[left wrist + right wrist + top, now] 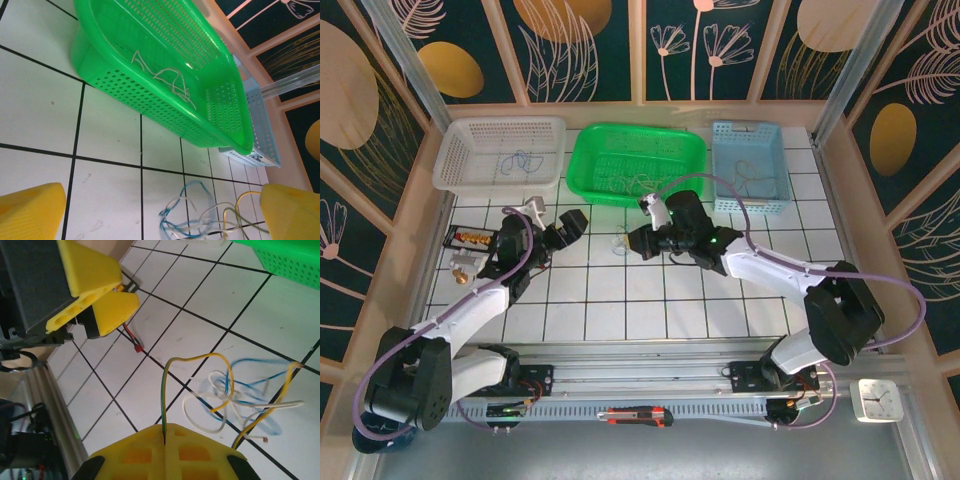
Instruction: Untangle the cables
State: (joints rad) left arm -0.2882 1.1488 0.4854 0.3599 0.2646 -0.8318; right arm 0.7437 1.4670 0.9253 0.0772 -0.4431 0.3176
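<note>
My right jaws are pinched shut on a yellow strand of the cables [235,395] — a loose blue, yellow and white tangle on the tiled surface [610,300], centre of the top view, just below the green basket [660,150]. My left jaws stand wide open, holding nothing — just left of the tangle.

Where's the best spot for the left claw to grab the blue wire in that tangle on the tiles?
Probably at the blue wire's arched loop, which sticks out of the tangle toward the green basket, its top apart from other strands. Come from above with the open left claw straddling that arch; the right claw holds the yellow wire.
</note>
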